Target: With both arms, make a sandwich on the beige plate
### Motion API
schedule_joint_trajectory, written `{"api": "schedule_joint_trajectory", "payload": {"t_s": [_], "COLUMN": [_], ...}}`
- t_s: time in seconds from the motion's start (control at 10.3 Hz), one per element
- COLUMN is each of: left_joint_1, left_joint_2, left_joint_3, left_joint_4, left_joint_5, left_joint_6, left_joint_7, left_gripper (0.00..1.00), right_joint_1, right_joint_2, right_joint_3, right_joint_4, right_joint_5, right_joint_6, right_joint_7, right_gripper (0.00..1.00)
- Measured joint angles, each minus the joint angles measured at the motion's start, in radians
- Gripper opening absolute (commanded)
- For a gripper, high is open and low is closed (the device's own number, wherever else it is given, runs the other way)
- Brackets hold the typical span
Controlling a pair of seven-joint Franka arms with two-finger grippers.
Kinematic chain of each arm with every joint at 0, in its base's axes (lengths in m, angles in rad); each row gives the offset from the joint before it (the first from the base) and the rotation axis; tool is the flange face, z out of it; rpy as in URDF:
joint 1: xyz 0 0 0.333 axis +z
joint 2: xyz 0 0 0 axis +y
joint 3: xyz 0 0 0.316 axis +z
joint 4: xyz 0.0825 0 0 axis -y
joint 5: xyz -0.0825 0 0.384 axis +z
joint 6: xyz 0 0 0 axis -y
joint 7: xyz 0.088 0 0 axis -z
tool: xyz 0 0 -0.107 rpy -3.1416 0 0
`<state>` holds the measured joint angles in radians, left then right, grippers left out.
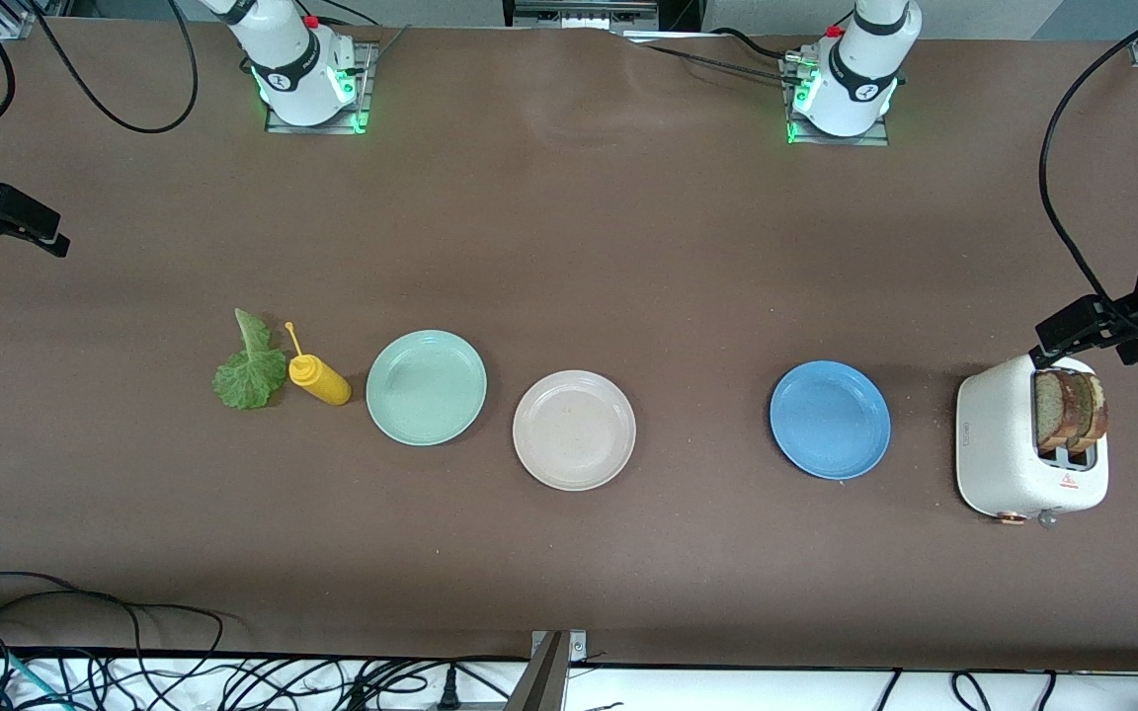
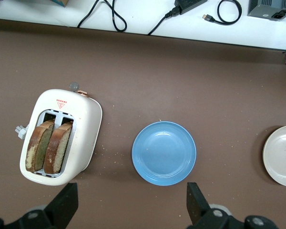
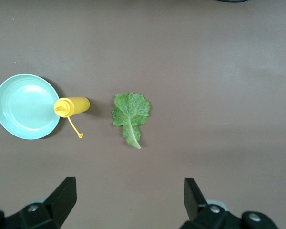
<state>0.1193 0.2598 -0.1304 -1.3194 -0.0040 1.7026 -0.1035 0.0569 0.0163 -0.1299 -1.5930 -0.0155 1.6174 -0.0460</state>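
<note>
The beige plate (image 1: pixel 574 430) lies bare near the table's middle; its edge also shows in the left wrist view (image 2: pixel 281 155). Two brown bread slices (image 1: pixel 1071 407) stand upright in the slots of a white toaster (image 1: pixel 999 444) at the left arm's end. A green lettuce leaf (image 1: pixel 248 370) lies flat on the table toward the right arm's end. My left gripper (image 2: pixel 131 188) hangs open high over the table beside the toaster and holds nothing. My right gripper (image 3: pixel 129 183) is open too, high over bare table near the lettuce (image 3: pixel 130 113).
A mint-green plate (image 1: pixel 426 387) lies beside the beige one, with a yellow squeeze bottle (image 1: pixel 320 379) on its side between it and the lettuce. A blue plate (image 1: pixel 830 420) lies between the beige plate and the toaster. Cables run along the table's front edge.
</note>
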Motion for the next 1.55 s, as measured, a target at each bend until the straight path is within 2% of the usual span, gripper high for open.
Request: {"api": "schedule_joint_trajectory", "payload": {"t_s": [1.55], "left_joint_1": [0.008], "left_joint_2": [0.013], "left_joint_3": [0.002], "left_joint_4": [-0.017], "left_joint_5": [0.001], "left_joint_6": [0.000], "left_joint_7": [0.000], "left_gripper": [1.00], "right_joint_1": [0.000], "right_joint_2": [-0.001], "right_joint_3": [0.003], "right_joint_4": [0.000], "right_joint_5": [0.000], "right_joint_6": [-0.006], "right_joint_7": [0.000], "right_gripper": [1.00]}}
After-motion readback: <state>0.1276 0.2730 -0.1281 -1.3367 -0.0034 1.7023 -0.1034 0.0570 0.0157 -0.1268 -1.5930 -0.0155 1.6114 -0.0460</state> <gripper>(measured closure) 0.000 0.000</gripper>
